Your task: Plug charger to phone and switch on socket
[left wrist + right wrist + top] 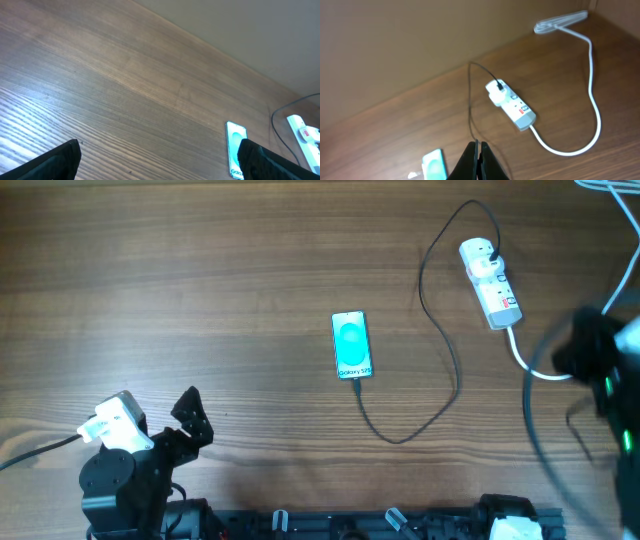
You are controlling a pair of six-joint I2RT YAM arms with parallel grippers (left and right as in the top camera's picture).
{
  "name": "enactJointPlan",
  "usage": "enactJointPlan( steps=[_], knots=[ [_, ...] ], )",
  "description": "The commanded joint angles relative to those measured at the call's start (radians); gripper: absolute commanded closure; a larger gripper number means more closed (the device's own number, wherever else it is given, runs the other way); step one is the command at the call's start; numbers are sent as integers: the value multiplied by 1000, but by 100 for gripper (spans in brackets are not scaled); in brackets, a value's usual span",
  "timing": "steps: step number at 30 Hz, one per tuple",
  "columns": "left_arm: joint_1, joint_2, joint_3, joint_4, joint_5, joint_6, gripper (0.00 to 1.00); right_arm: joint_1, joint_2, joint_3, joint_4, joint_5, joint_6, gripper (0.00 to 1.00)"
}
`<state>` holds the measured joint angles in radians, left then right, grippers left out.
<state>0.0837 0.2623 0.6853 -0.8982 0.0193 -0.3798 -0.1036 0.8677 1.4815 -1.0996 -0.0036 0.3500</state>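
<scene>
Wood-grain table (200,290) carries the phone (351,345) at its middle, turquoise screen up, its white strip faintly reading "Galaxy S25". The charger (440,330), a thin black cable, loops from the phone's near edge to a white adapter on the socket (490,283) at the far right; the socket's red markings are too small to read. The left gripper (160,165) hovers spread wide. The right gripper (477,160) is pressed together, empty.
</scene>
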Motion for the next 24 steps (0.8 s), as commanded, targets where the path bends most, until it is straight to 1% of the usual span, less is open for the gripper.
enactJointPlan(
  steps=[1, 3, 4, 5, 6, 7, 11, 16, 19, 22, 24],
  knots=[
    [5, -6, -5, 2, -13, 12, 0, 2, -137, 5, -50, -50, 2, 86],
    [5, -6, -5, 2, -13, 12, 0, 2, -194, 5, -88, -50, 1, 60],
    [5, -6, -5, 2, -13, 12, 0, 2, -220, 5, -110, -50, 1, 35],
    [5, -6, -5, 2, -13, 12, 0, 2, -242, 5, -131, -49, 1, 16],
    [5, -6, -5, 2, -13, 12, 0, 2, -261, 5, -154, -49, 0, 3],
    [5, -6, -5, 2, -13, 12, 0, 2, -277, 5, -184, -50, 2, 1],
    [5, -6, -5, 2, -13, 12, 0, 2, -282, 3, -326, -50, 75, 0],
    [5, -6, -5, 2, -13, 12, 0, 2, -282, 3, -438, -29, 69, 0],
    [5, -6, -5, 2, -13, 12, 0, 2, -282, 3, -456, -30, 69, 1],
    [5, -6, -5, 2, -13, 12, 0, 2, -282, 3, -466, 35, 61, 1],
    [5, -6, -5, 2, -13, 12, 0, 2, -282, 3, -462, 34, 2, 0]
  ],
)
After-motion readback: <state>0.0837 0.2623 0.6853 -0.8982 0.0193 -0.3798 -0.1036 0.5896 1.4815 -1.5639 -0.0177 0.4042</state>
